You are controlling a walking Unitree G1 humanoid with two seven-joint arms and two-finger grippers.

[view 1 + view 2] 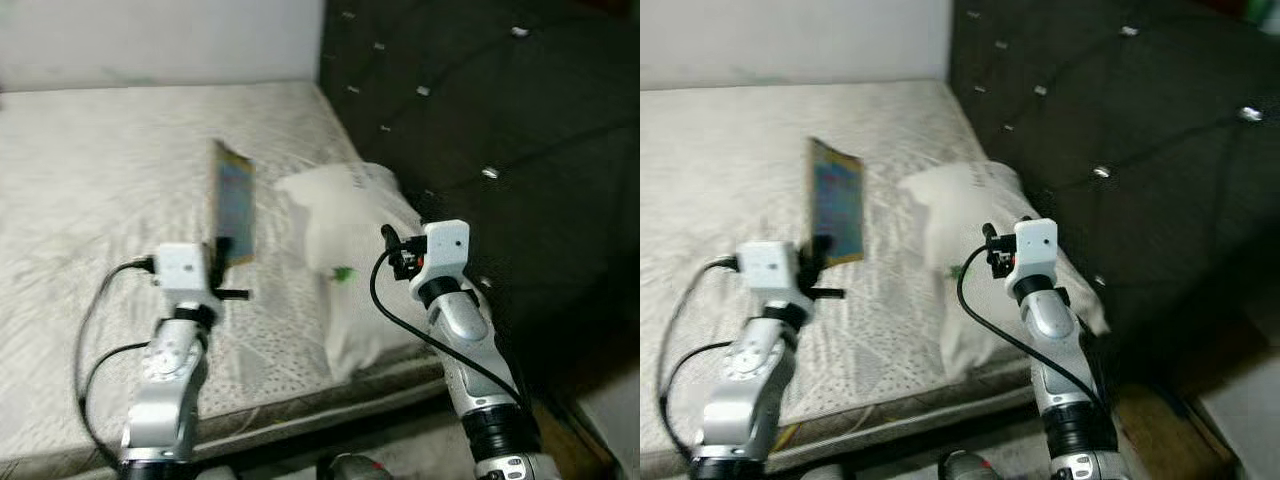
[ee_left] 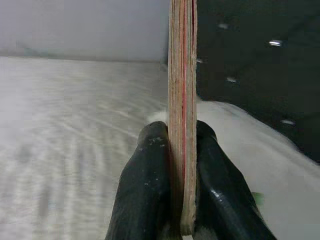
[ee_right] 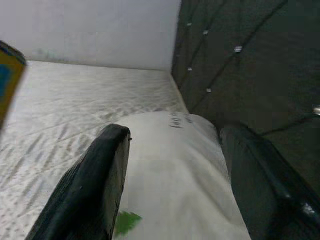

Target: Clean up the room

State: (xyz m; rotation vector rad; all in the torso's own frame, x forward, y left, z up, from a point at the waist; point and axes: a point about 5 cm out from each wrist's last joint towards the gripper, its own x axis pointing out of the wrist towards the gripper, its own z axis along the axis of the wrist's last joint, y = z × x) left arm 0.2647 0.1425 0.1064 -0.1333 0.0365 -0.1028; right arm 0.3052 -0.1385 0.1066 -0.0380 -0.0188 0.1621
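We are clamping a thin book (image 1: 235, 205) in our left gripper (image 2: 182, 165), standing it on edge with its long axis pointing up above the bare mattress (image 1: 90, 190). Our right gripper (image 3: 172, 185) is hovering spread wide over the white pillow (image 1: 345, 230), which is lying along the mattress edge beside the dark tufted headboard (image 1: 500, 120).

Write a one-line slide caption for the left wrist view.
Left gripper clamps a thin book edge-on above the mattress.
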